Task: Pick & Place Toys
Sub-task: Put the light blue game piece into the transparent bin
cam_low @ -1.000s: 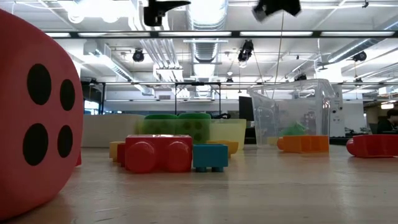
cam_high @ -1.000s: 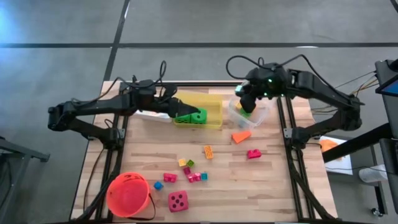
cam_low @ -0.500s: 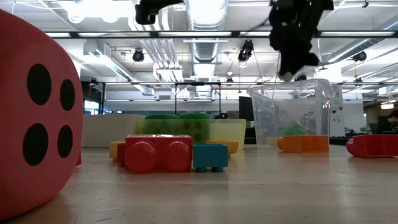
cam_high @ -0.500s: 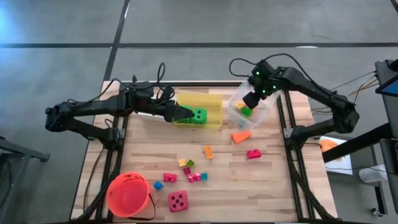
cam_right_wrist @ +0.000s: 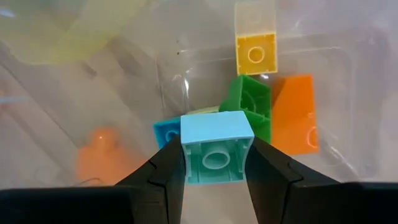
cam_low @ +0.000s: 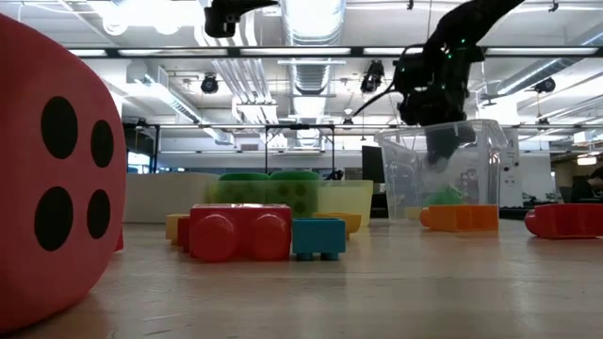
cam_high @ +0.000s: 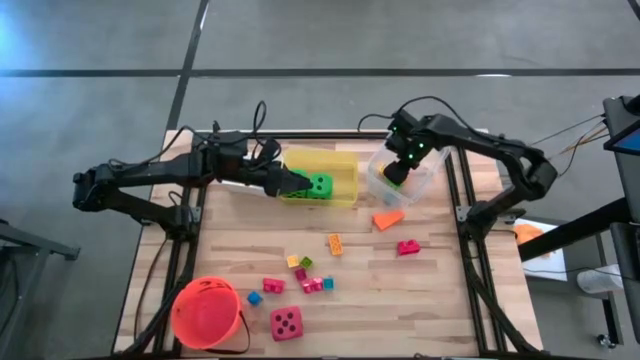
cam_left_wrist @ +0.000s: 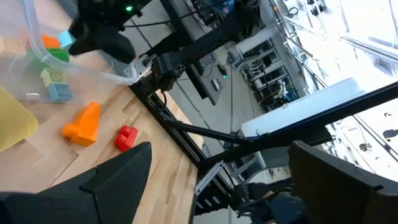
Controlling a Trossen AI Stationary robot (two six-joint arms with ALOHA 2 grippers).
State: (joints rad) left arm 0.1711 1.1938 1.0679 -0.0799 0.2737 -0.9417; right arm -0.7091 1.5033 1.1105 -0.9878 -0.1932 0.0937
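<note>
Right wrist view showed the right gripper [cam_right_wrist: 216, 163] clenched on a light blue block [cam_right_wrist: 216, 148], the block pinched squarely between its two dark fingers [cam_right_wrist: 168, 171] and held above the floor of the clear bin [cam_right_wrist: 348, 93]. Below the held block lay a green block [cam_right_wrist: 252, 106], a yellow block [cam_right_wrist: 256, 55], an orange block [cam_right_wrist: 293, 115] and a smaller blue block [cam_right_wrist: 165, 132]. From overhead, that gripper [cam_high: 397, 172] hung inside the clear bin [cam_high: 428, 184] at the table's far right. The left gripper [cam_high: 300, 184] hung high above the yellow bin [cam_high: 345, 190], fingers spread wide, well clear of the green die [cam_high: 320, 186] below. An orange wedge [cam_high: 388, 218] lay on the table [cam_high: 430, 300] near the clear bin, and a pink-red die [cam_high: 286, 323] rested beside the orange-red bucket [cam_high: 207, 312].
</note>
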